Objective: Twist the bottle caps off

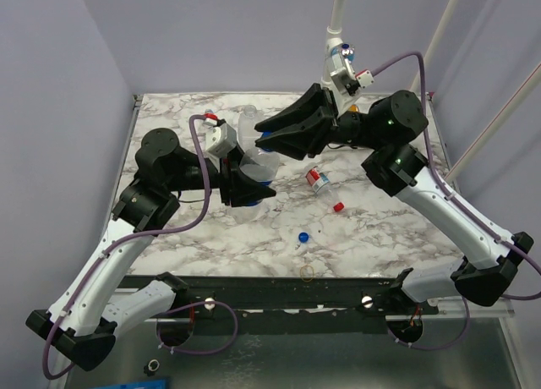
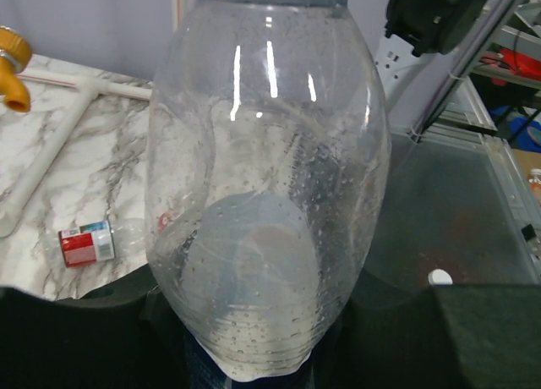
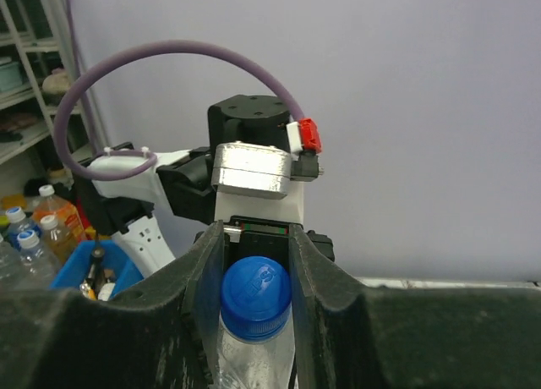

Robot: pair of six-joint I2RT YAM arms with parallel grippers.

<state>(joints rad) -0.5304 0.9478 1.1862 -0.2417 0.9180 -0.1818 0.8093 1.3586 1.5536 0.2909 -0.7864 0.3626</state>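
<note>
Glistening clear bottle (image 2: 266, 194) (droplets inside), blue cap (image 3: 255, 300)

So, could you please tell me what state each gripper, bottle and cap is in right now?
left gripper: shut on held bottle.
right gripper: shut on fitted blue cap.
held bottle: gripped by its body, cap on.
fitted blue cap: on the bottle's neck, clamped.
red-label bottle: lying on its side, untouched.
red cap: on the red-label bottle's neck.
loose blue cap: off, lying free.
</note>
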